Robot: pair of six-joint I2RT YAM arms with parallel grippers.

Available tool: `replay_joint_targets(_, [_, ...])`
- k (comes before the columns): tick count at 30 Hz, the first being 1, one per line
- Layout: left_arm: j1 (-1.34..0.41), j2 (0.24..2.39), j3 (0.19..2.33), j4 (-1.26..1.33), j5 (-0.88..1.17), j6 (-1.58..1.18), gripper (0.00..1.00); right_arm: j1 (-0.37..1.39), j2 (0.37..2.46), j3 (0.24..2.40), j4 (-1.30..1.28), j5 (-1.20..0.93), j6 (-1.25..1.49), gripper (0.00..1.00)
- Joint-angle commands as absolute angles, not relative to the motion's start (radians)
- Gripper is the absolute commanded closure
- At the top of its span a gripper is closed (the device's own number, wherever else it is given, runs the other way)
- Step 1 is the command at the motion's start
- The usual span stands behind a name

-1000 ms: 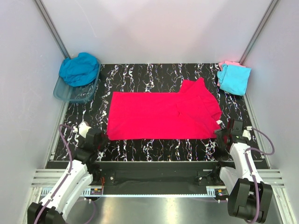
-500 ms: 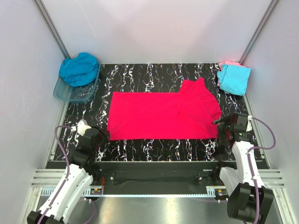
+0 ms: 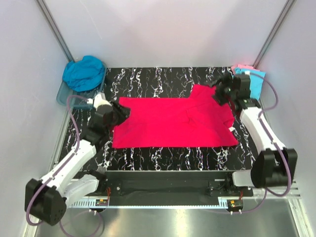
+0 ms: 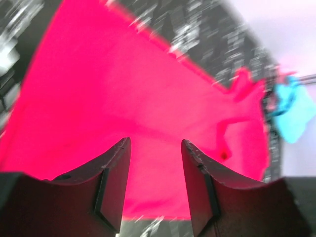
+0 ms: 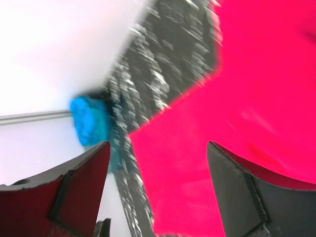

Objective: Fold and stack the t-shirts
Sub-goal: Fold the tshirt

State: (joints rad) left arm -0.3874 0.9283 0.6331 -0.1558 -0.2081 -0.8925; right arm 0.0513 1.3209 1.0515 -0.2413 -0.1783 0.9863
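Observation:
The bright pink-red t-shirt [image 3: 173, 121] lies spread flat on the black marbled table, one sleeve folded in at its right end. My left gripper [image 3: 125, 111] is open and empty over the shirt's far left corner; the left wrist view shows red cloth [image 4: 148, 98] under the open fingers. My right gripper [image 3: 217, 93] is open and empty over the shirt's far right sleeve [image 5: 237, 89]. The teal-blue t-shirt [image 3: 84, 73] is bunched in the tub. The light cyan t-shirt [image 3: 256, 83] lies on the pale pink one [image 3: 240, 66] at the far right, partly hidden by my right arm.
A clear bluish plastic tub [image 3: 74, 100] stands at the far left corner. White walls close in the table on three sides. The light cyan shirt also shows in the left wrist view [image 4: 296, 111], and the teal-blue shirt in the right wrist view [image 5: 89, 121].
Both arms have swung from the table's near edge to the far side: the left gripper to the red shirt's far left corner, the right gripper to its far right sleeve. The shirt has not moved.

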Motion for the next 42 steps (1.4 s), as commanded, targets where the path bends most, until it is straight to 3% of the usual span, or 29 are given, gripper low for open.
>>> replay_joint_targets(1, [-0.394, 1.108, 0.846, 0.017, -0.210, -0.796, 0.51, 0.069, 1.495, 1.312, -0.201, -0.172, 0.927, 0.15])
replay_joint_targets(6, [-0.377, 1.415, 1.242, -0.052, -0.089, -0.548, 0.50, 0.068, 1.819, 1.832, -0.430, -0.192, 0.628, 0.15])
replay_joint_targets(8, [-0.345, 1.521, 1.368, -0.112, -0.052, -0.415, 0.50, 0.048, 1.939, 1.914, -0.472, -0.227, 0.473, 0.15])
replay_joint_targets(11, [-0.255, 1.604, 1.429, -0.147, -0.006, -0.319, 0.50, -0.050, 1.996, 1.864, -0.416, -0.319, 0.443, 0.15])
replay_joint_targets(14, [-0.108, 1.660, 1.425, -0.146, 0.173, -0.344, 0.50, -0.103, 2.057, 1.865, -0.411, -0.365, 0.370, 0.16])
replay_joint_targets(21, [0.052, 1.797, 1.365, -0.160, 0.156, -0.363, 0.51, -0.204, 2.160, 1.827, -0.394, -0.402, 0.362, 0.18])
replay_joint_targets(32, [0.090, 2.031, 1.457, -0.170, 0.463, -0.453, 0.54, -0.213, 2.275, 1.852, -0.362, -0.474, 0.377, 0.19])
replay_joint_targets(42, [0.091, 2.120, 1.532, -0.216, 0.480, -0.440, 0.55, -0.213, 2.355, 1.894, -0.350, -0.482, 0.388, 0.20])
